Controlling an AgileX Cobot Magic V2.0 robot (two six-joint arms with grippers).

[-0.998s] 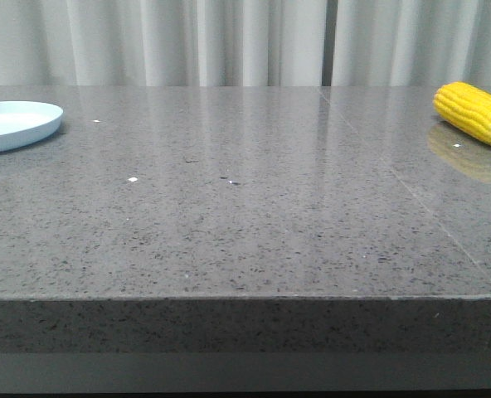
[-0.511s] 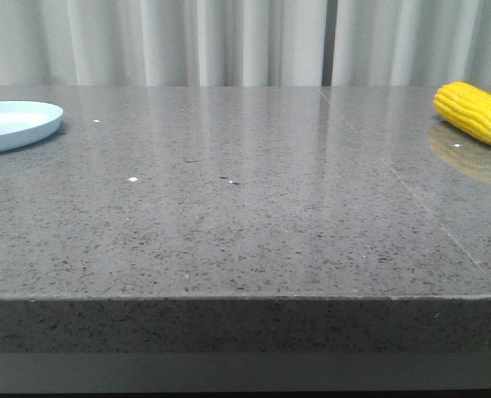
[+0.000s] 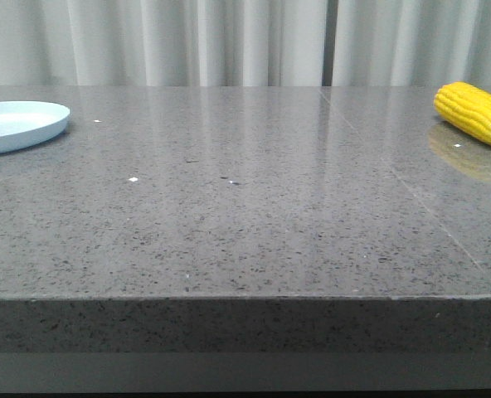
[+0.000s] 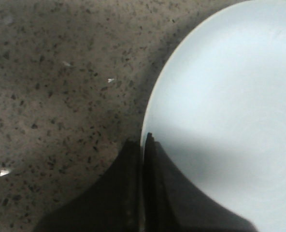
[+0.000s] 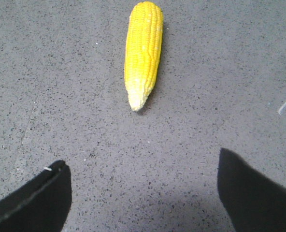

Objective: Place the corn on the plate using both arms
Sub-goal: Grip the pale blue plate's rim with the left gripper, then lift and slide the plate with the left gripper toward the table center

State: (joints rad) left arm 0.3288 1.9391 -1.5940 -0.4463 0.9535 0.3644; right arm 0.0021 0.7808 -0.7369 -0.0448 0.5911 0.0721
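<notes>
Spread right gripper (image 5: 143,193) faces the tapered yellow corn cob (image 5: 143,50) ahead, which may roll; left gripper (image 4: 144,193) pinches the pale round plate's (image 4: 230,96) rim.

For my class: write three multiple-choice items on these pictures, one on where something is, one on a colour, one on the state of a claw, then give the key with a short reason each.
1. Seen from the front, where is the corn on the table?
A. far right
B. far left
C. on the plate

2. What colour is the plate?
A. red
B. pale blue-white
C. black

3. How is the right claw set?
A. shut on the corn
B. shut on nothing
C. open, with the corn lying ahead of it

Key:
1 A: the front view shows the cob at the right edge, the plate at the left edge.
2 B: the plate looks pale blue-white in the front and left wrist views.
3 C: the right wrist view shows two fingers wide apart and the cob untouched beyond them.
</notes>
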